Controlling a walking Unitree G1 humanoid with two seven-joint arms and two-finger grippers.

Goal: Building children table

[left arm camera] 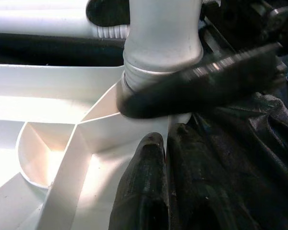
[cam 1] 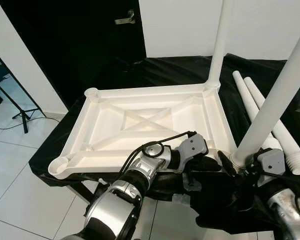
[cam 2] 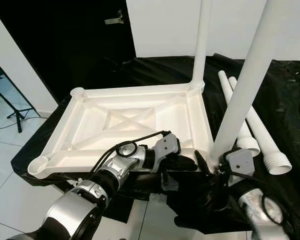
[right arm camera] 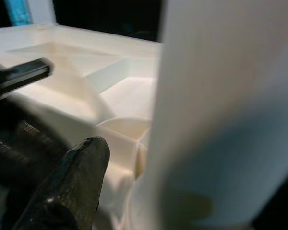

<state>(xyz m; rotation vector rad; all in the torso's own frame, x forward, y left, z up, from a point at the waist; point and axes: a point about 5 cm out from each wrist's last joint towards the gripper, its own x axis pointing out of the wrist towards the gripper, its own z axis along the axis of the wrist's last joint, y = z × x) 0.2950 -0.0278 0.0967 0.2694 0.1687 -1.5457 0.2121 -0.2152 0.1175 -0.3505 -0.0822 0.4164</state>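
The left arm (cam 1: pixel 125 192) is built of rounded silver metal segments with dark joints between them, and thin black cables (cam 1: pixel 165 137) loop over its wrist. A grey, boxy plastic housing (cam 1: pixel 192 146) sits at the wrist, ahead of the black left gripper (cam 1: pixel 217 162). The right arm (cam 2: pixel 257 207) has the same silver shell, a black cable, and a matching grey housing (cam 2: pixel 240 160). The finger (right arm camera: pixel 67 191) of the right gripper (cam 2: pixel 210 165) is black, matte and round-tipped.
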